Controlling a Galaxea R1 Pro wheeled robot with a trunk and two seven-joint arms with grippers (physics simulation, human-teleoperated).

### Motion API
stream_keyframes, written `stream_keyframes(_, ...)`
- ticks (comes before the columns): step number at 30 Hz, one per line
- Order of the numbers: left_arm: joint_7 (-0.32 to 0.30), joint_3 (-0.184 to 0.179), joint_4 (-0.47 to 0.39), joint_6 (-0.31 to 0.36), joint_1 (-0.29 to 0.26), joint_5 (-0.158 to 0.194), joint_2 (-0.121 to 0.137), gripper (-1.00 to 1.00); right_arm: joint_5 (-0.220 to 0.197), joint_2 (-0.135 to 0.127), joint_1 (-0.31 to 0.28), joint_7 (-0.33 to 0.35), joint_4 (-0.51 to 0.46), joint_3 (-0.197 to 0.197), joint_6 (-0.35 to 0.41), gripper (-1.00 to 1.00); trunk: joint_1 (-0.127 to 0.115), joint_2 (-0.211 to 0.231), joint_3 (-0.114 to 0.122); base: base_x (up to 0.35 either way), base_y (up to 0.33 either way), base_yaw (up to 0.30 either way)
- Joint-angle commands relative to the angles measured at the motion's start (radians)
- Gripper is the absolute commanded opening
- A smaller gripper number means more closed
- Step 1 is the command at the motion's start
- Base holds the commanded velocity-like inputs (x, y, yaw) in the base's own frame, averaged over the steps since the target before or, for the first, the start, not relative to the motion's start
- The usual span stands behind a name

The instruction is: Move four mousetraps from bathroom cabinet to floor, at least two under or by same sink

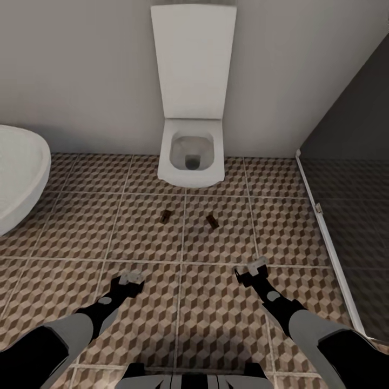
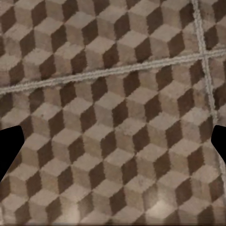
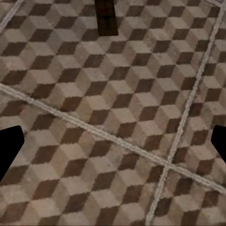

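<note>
A bathroom floor (image 1: pixel 216 302) of large square tiles, printed with a brown, beige and white cube pattern and split by pale grout lines, runs up to a plain light wall. Against that wall stands a white toilet (image 1: pixel 192 151) with its lid raised, and it serves as the landmark here. Two mousetraps lie flat on the tiles in front of the toilet's bowl, apart from each other and apart from the bowl: the left mousetrap (image 1: pixel 166 216) sits just ahead of the bowl's left corner, and the right mousetrap (image 1: pixel 212 220) sits ahead of its right half, slightly farther out. Well to the left of the toilet, the rounded white rim of a sink (image 1: pixel 21 173) curves into the picture. To the toilet's right, a dark glass panel (image 1: pixel 351 178) with a pale bottom rail walls off a shower area. Nearer the robot than both traps, the left gripper (image 1: pixel 129 281) hangs over bare tile with its fingers spread and nothing between them; its wrist camera looks at patterned tile alone, with the dark fingertips far apart at the frame's two sides. The right gripper (image 1: pixel 251 271) is likewise spread wide and empty, on the near side of the right mousetrap (image 3: pixel 106 18), which appears as a dark brown board beyond its fingertips.
</note>
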Motion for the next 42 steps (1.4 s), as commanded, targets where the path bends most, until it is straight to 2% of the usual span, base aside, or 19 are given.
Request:
stream_keyframes(1, -0.005, -0.007, 0.009, -0.009, -0.001, 0.01, -0.002, 1.0, 0.007, 0.0, 0.002, -0.005, 0.003, 0.002, -0.002, 1.0, -0.004, 0.007, 0.003, 0.0, 0.0, 0.0)
stream_keyframes(12, -0.006, -0.007, 0.045, -0.026, 0.002, 0.012, -0.008, 1.0, -0.003, -0.001, 0.03, -0.006, 0.04, 0.0, -0.006, 1.0, -0.046, 0.084, 0.037, 0.0, 0.0, 0.0)
stream_keyframes(27, -0.006, -0.005, 0.049, -0.036, 0.037, 0.012, -0.003, 1.0, -0.132, -0.008, 0.091, -0.007, 0.048, 0.002, -0.006, 1.0, -0.104, 0.189, 0.084, 0.0, 0.0, 0.0)
stream_keyframes(42, -0.006, -0.005, 0.049, -0.037, 0.042, 0.012, -0.002, 1.0, -0.146, -0.008, 0.123, -0.007, 0.048, 0.001, -0.011, 1.0, -0.161, 0.294, 0.145, 0.0, 0.0, 0.0)
